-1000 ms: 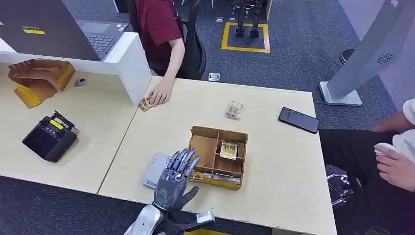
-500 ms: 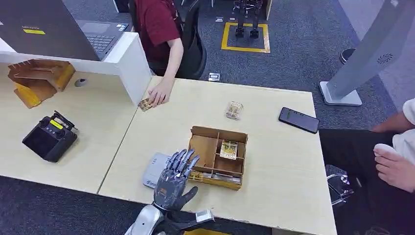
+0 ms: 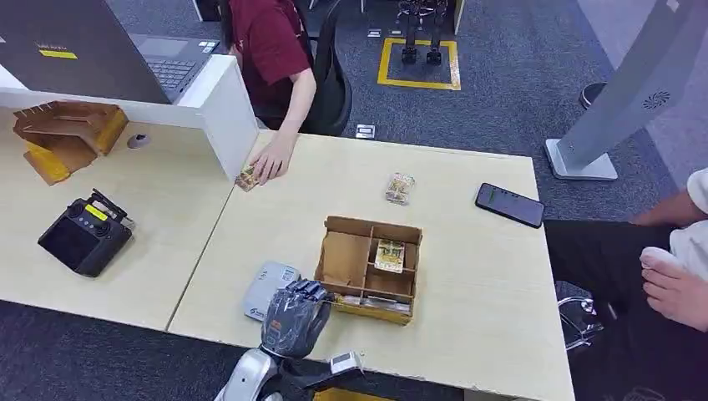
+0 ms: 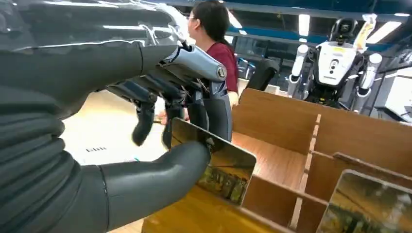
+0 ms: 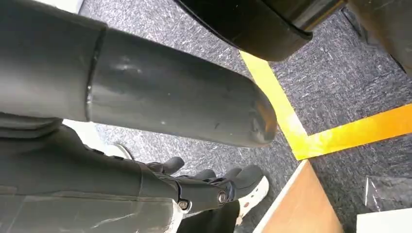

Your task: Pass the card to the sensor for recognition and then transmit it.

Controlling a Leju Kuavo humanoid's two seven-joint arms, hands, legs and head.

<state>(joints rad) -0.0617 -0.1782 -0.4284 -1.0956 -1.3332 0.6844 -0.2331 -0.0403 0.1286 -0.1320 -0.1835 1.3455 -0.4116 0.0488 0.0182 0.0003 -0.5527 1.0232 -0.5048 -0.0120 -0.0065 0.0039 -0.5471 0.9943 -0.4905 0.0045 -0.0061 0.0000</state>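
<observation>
Here the left hand [image 4: 160, 145] pinches a card [image 4: 218, 167] between its thick grey thumb and dark fingers, at the near edge of the wooden box [image 3: 370, 269]; the card is flat, glossy, round-cornered, with a yellowish picture face; the box is thin brown board with dividers, a second card [image 3: 389, 255] lying in one compartment; the right hand [image 5: 145, 145] hangs over grey carpet, fingers apart, holding nothing; a flat grey sensor [image 3: 269, 290] lies just beside the box.

Pale wood table [image 3: 467, 276]; brown wooden tray [image 3: 346, 259] with yellow front edge. Card [image 4: 218, 167] glossy, yellow-green picture print. Left hand [image 3: 292, 317] dark grey; sensor [image 3: 265, 288] light grey; phone [image 3: 510, 205] black; carpet [image 3: 493, 109] grey with yellow tape square.
</observation>
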